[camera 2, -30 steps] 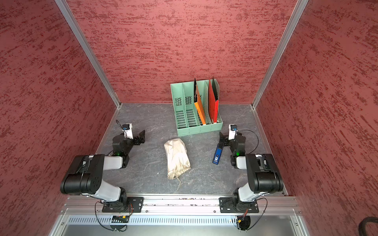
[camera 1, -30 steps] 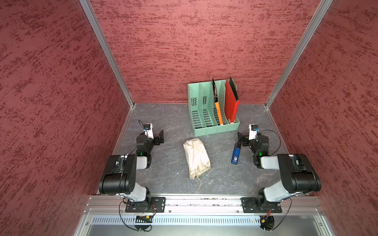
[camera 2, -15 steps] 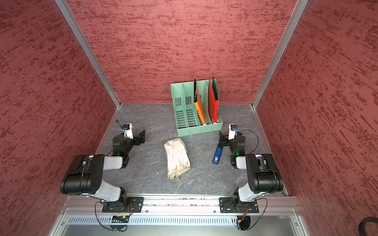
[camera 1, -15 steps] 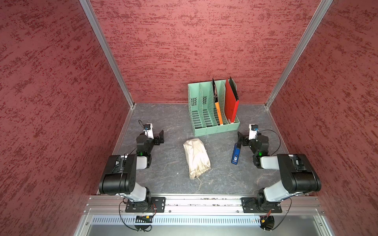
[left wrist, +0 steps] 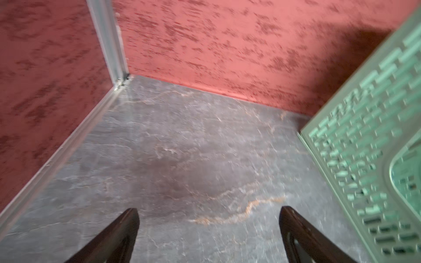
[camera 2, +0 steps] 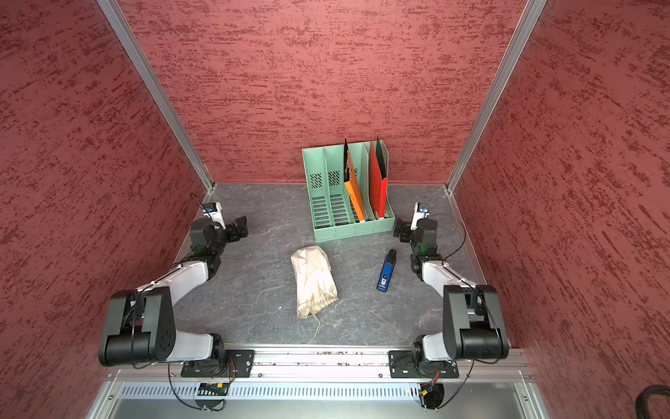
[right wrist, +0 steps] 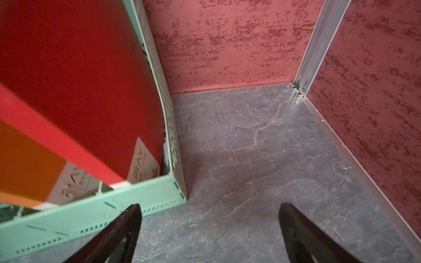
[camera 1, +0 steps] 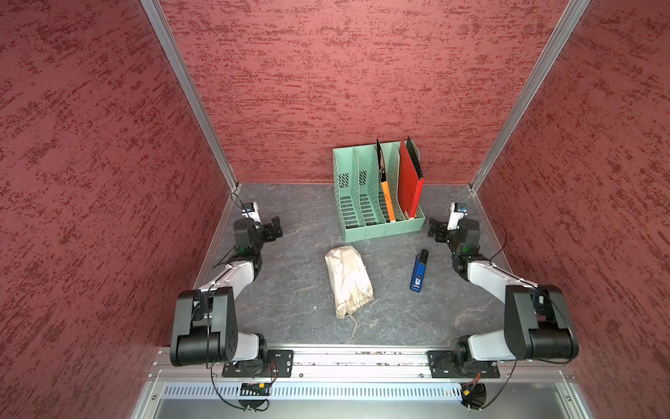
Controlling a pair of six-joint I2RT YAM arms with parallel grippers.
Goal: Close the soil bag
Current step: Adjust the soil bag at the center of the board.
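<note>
mid-counter, the soil bag (camera 1: 348,279) is lying lengthwise, its drawstring mouth facing the near edge, while the left hand (camera 1: 274,228) and right hand (camera 1: 435,230) are hanging with jaws apart, empty, nearer the far corners, about equally distant.

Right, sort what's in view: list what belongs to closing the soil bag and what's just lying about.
For the job: cream wrinkled cloth soil bag, its thin drawstring cord, open left gripper, open right gripper.
Lying about: green plastic file rack, its orange folder, its red folder, blue-and-black device.
</note>
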